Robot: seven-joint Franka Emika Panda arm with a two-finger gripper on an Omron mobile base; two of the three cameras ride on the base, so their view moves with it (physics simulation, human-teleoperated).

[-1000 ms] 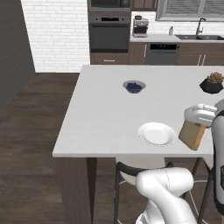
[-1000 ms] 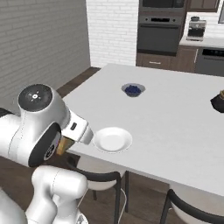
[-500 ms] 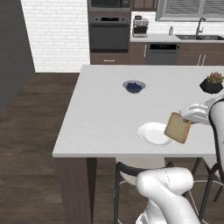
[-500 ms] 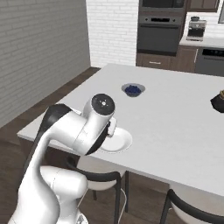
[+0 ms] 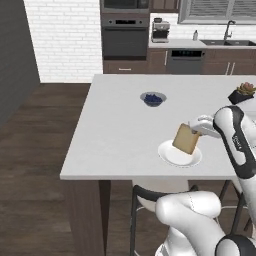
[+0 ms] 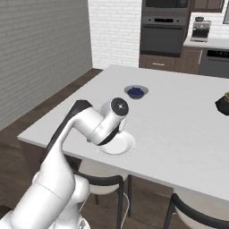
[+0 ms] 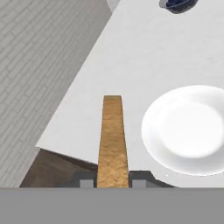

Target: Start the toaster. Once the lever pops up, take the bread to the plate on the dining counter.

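Note:
My gripper is shut on the bread, a tan slice held tilted just above the white plate near the front edge of the dining counter. In the hand view the bread stands edge-on between my two dark fingertips, with the plate to its right on the counter. From the right base view my arm's wrist covers the slice, and the plate shows under it. The toaster is out of view.
A small dark blue bowl sits farther back on the counter. A potted plant stands at the right. Dark stools are tucked under the near edge. Floor drops off left of the counter.
My arm has swung left with the bread, from right of the plate to just over it. The grip has stayed the same.

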